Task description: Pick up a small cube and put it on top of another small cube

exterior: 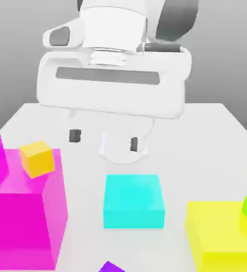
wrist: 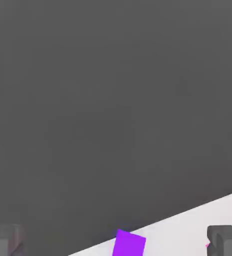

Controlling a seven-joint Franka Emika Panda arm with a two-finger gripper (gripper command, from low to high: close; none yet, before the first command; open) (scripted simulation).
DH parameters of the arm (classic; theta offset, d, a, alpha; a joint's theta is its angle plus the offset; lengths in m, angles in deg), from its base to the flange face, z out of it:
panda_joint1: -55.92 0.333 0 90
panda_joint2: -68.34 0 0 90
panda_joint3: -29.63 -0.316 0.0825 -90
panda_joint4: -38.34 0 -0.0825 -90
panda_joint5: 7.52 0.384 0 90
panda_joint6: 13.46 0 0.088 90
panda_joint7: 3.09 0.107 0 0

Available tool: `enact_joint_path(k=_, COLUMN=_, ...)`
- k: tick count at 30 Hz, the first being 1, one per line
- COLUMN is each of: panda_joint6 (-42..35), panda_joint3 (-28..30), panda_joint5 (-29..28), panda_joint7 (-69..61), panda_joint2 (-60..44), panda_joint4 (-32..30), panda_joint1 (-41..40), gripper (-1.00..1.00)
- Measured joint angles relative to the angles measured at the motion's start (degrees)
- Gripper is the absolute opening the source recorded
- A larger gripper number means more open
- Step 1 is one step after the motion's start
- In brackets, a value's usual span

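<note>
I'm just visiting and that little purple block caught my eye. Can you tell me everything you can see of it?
The small purple cube is a plain, evenly coloured violet block with flat faces and sharp edges, far smaller than the big blocks nearby. In the exterior view it lies at the bottom edge, cut off by the frame, on the white table. In the hand view it sits turned at a slight angle, on the table near its edge. Nothing visible touches it but the table.
</note>
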Motion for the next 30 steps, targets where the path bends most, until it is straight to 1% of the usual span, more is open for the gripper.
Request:
enact_joint_path(k=6, panda_joint6=3.8, panda_joint3=0.3, panda_joint5=0.0, panda_joint7=5.6, panda_joint2=-12.3, panda_joint4=0.1, panda_joint1=-0.2, gripper=0.0)
enact_joint_path(k=11, panda_joint6=7.2, panda_joint3=0.6, panda_joint5=2.0, panda_joint7=8.8, panda_joint2=-22.4, panda_joint4=0.2, panda_joint1=-0.2, gripper=0.0)
enact_joint_path(k=15, panda_joint6=12.9, panda_joint3=1.5, panda_joint5=1.6, panda_joint7=10.0, panda_joint2=-30.7, panda_joint4=1.7, panda_joint1=0.6, gripper=0.0)
enact_joint_path(k=16, panda_joint6=14.2, panda_joint3=1.8, panda_joint5=1.3, panda_joint7=10.2, panda_joint2=-32.4, panda_joint4=2.1, panda_joint1=0.8, gripper=-1.0)
enact_joint_path(k=23, panda_joint6=14.5, panda_joint3=1.8, panda_joint5=1.3, panda_joint7=10.2, panda_joint2=-32.7, panda_joint4=2.1, panda_joint1=0.8, gripper=-1.0)
enact_joint_path(k=27, panda_joint6=9.1, panda_joint3=0.8, panda_joint5=2.4, panda_joint7=9.4, panda_joint2=-25.7, panda_joint4=0.6, panda_joint1=0.0, gripper=-1.0)
enact_joint_path(k=30, panda_joint6=4.8, panda_joint3=0.5, panda_joint5=3.8, panda_joint7=6.9, panda_joint2=-20.5, panda_joint4=1.7, panda_joint1=-1.4, gripper=-1.0)
